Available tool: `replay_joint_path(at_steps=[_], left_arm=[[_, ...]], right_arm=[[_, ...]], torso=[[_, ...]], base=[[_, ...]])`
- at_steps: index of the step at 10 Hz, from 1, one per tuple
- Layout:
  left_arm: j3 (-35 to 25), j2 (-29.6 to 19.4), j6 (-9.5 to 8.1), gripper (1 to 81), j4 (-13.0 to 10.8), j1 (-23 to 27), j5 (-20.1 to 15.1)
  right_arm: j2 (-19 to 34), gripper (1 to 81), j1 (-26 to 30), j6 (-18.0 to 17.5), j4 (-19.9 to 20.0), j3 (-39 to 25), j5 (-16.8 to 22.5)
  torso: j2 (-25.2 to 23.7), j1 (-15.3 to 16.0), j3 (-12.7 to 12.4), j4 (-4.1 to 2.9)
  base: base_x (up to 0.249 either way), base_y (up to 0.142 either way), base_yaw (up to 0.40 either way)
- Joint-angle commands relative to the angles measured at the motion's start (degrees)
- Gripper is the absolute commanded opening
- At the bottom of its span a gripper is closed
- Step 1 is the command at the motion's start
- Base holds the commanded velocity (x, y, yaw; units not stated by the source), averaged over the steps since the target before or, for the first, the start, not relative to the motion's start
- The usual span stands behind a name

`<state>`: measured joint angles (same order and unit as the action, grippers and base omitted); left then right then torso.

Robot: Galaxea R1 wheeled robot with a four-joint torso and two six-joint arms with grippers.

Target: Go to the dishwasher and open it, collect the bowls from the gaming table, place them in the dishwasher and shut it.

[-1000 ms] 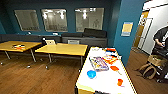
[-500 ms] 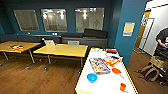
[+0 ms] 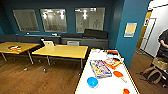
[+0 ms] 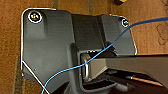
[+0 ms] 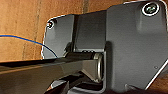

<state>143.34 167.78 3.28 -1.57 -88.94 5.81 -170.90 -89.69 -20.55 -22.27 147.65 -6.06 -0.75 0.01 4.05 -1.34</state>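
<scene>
A: Well, going from the left: two yellow-topped desks (image 3: 60, 51) stand over the wooden floor (image 3: 37, 77), and to their right lies the gaming table (image 3: 110, 86), its white top running away from the camera.

B: So which step is this?

A: Collecting the bowls, I'd judge; the robot looks to be arriving at the table's near end. The blue bowl (image 3: 92, 81) sits close, left of centre on the white top. Beyond it lie flat board-game boxes (image 3: 100, 68); nearer is an orange-red bowl (image 3: 126, 91) at the right, by the picture's lower edge.

B: And the claws?

A: I cannot tell whether either is released or clenched; both wrist views look down on floorboards past the robot's own plate. So the bowls seem well apart from both arms. Reaching the blue one would call for closing in and raising an arm over the top.

B: Anyone about?

A: A person (image 3: 163, 46) stands far right, by the doorway.
</scene>
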Motion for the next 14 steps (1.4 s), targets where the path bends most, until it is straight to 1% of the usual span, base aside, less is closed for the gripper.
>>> replay_joint_path(at_steps=[1,7,9,10,11,12,14], left_arm=[[-0.5,-0.1,0.59,81.1,-0.4,2.1,-3.1],[-0.5,-0.1,0.59,81.1,-0.6,2.1,-3.1],[-0.6,-0.3,0.59,81.1,-0.5,2.1,-3.1],[-0.9,-0.6,0.68,81.1,-0.5,2.1,-3.0],[-1.0,-0.9,0.68,81.1,-0.5,1.9,-2.7],[-1.0,-0.9,0.68,81.1,-0.5,1.6,-2.5],[-1.1,-0.9,0.68,81.1,-0.5,1.5,-2.5]], right_arm=[[0.0,81.1,2.3,0.3,-0.5,-0.4,2.4],[0.1,81.1,2.3,0.3,-0.3,-0.4,2.4],[0.4,81.1,2.2,0.1,0.4,-0.9,2.2],[1.1,81.1,2.4,-0.3,0.7,-1.9,0.9],[3.2,81.1,2.5,-0.5,0.8,-5.1,-0.4],[7.2,81.1,2.6,-0.5,0.7,-11.5,-1.4],[19.7,81.1,2.7,-0.7,0.5,-28.5,-5.6]], torso=[[0.0,0.0,0.0,0.00],[0.0,0.0,0.0,0.00],[0.1,0.1,0.0,0.00],[0.1,0.1,0.0,0.00],[0.1,0.1,0.0,0.00],[0.1,0.0,0.0,0.00],[0.1,0.0,0.0,0.00]], base=[[0.162,0.000,0.000],[0.165,0.000,0.000],[0.000,0.000,0.000],[0.000,0.000,0.000],[0.000,0.000,0.000],[0.000,0.000,0.000],[0.000,0.000,0.000]])
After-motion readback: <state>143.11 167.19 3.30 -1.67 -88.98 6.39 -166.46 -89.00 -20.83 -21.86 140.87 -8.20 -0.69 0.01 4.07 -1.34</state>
